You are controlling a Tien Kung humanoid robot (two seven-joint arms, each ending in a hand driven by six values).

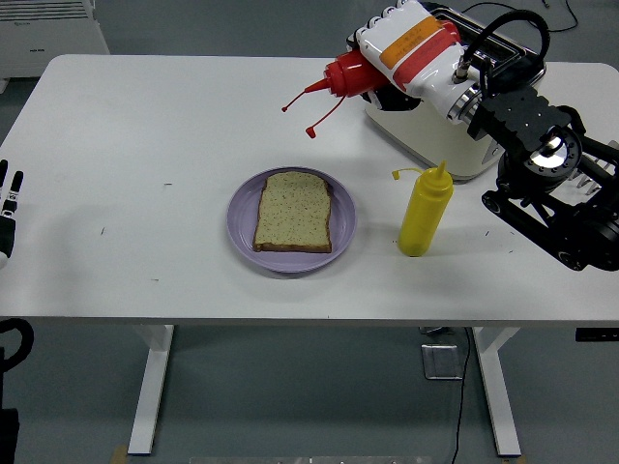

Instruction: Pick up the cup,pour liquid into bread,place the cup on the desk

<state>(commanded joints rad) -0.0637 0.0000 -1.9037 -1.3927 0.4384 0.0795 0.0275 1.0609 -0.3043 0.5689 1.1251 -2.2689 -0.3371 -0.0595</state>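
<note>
My right hand (pixel 406 43) is shut on a red squeeze bottle (pixel 346 75), which takes the place of the cup. It holds the bottle tilted with the nozzle pointing left and down, high above the table and up and to the right of the bread. A slice of bread (pixel 293 212) lies flat on a purple plate (pixel 242 227) at the table's middle. My left hand (pixel 8 208) rests at the left edge of the view, fingers straight and holding nothing.
A yellow squeeze bottle (pixel 425 210) stands upright just right of the plate. A cream toaster (pixel 430 126) sits at the back right, partly behind my right arm. The white table (pixel 145 145) spans the view.
</note>
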